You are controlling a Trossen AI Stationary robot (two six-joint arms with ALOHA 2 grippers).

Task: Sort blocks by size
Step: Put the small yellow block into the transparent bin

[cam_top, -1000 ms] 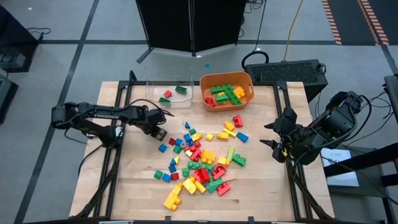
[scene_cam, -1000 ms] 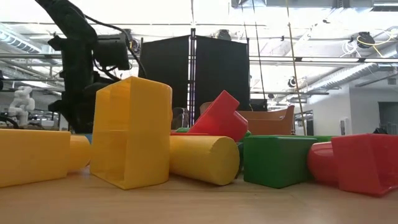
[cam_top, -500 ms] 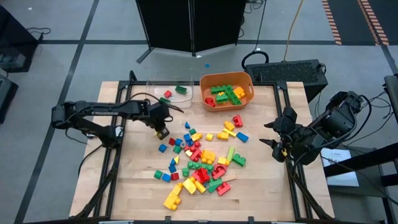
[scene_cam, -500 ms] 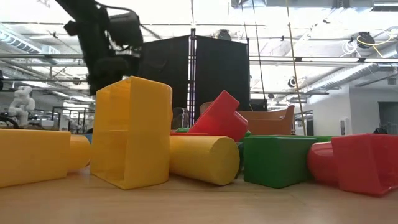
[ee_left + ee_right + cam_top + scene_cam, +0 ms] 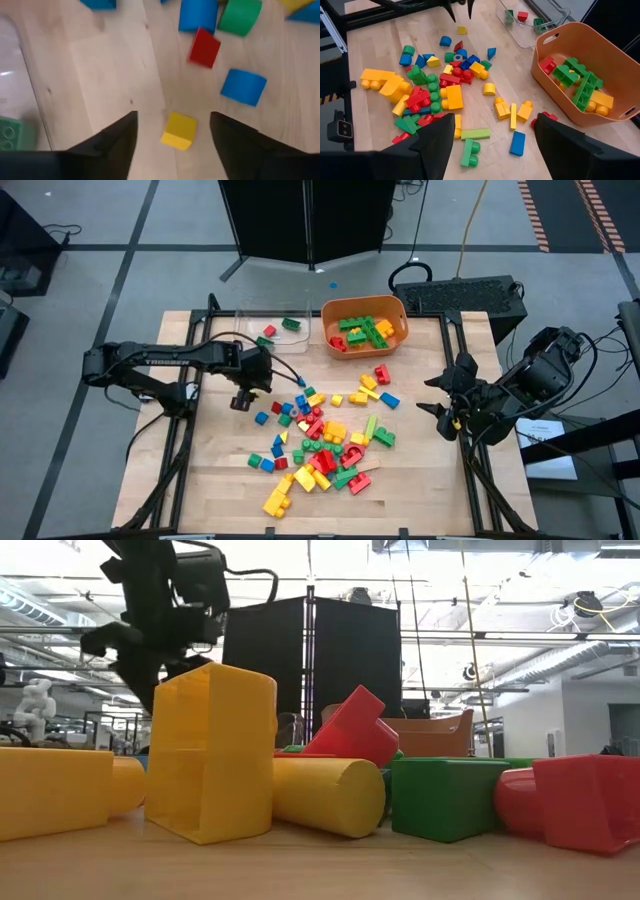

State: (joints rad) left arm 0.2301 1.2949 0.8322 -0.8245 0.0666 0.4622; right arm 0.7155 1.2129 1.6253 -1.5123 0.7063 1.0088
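Observation:
The blocks (image 5: 320, 440) lie scattered and heaped on the middle of the wooden table, in red, yellow, green and blue. My left gripper (image 5: 243, 398) hangs open, pointing steeply down, at the heap's far left. A small yellow cube (image 5: 178, 131) lies on the wood below the gap between its fingers, touching neither; the right wrist view also shows this cube (image 5: 462, 30) under those fingers. My right gripper (image 5: 433, 395) waits open, raised, at the table's right edge.
A clear plastic tray (image 5: 250, 330) at the far left holds a red and two green blocks. Next to it stands an orange tub (image 5: 330, 315) with several green, red and yellow blocks. Bare wood lies left of the heap and along the near edge.
My left gripper has risen and rolled about its own pointing line. Its fingers, shut half a second ago, have opened. The yellow cube that showed at the fingertips now lies free on the wood below them.

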